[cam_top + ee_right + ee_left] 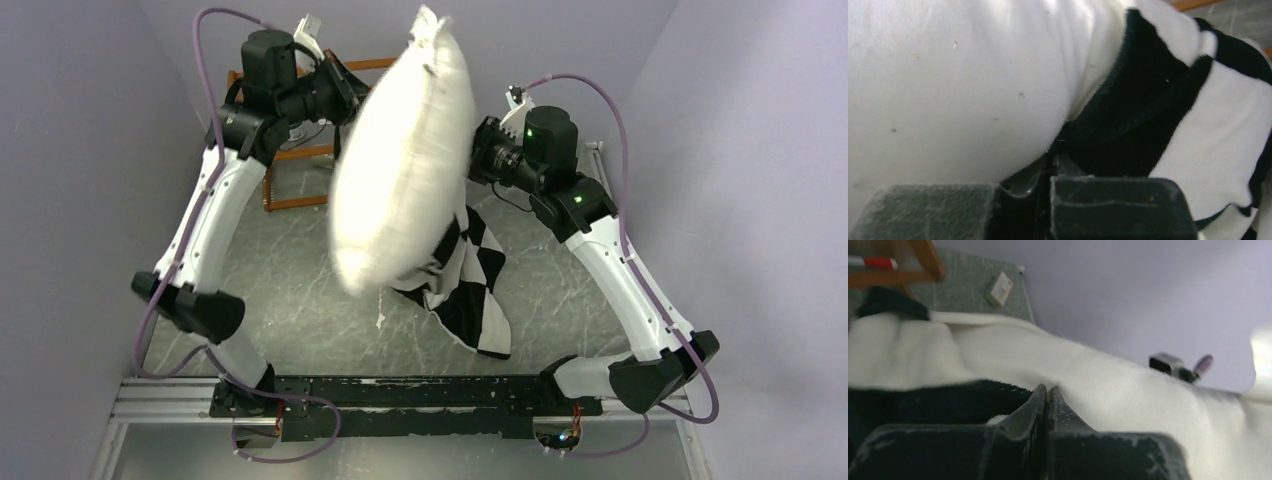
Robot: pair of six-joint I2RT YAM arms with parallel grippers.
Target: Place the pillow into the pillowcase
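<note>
The plump white pillow [405, 160] stands on end, held up in the air between my two raised arms. Under its lower end the black-and-white checkered pillowcase [470, 280] hangs down toward the table. My left gripper [1048, 389] is shut, its tips pinched into the plush pillowcase [1098, 385] where a black square meets a white one. My right gripper [1055, 150] is shut on the black rim of the pillowcase [1148, 120], right against the smooth skin of the pillow [948, 75]. From above, the pillow hides both grippers' fingertips.
An orange wooden frame [290, 150] stands at the back left of the grey marbled table [300, 290]. A small white card [999, 288] lies near the table's far edge. Lilac walls close in on both sides, and a metal rail [400, 400] runs along the near edge.
</note>
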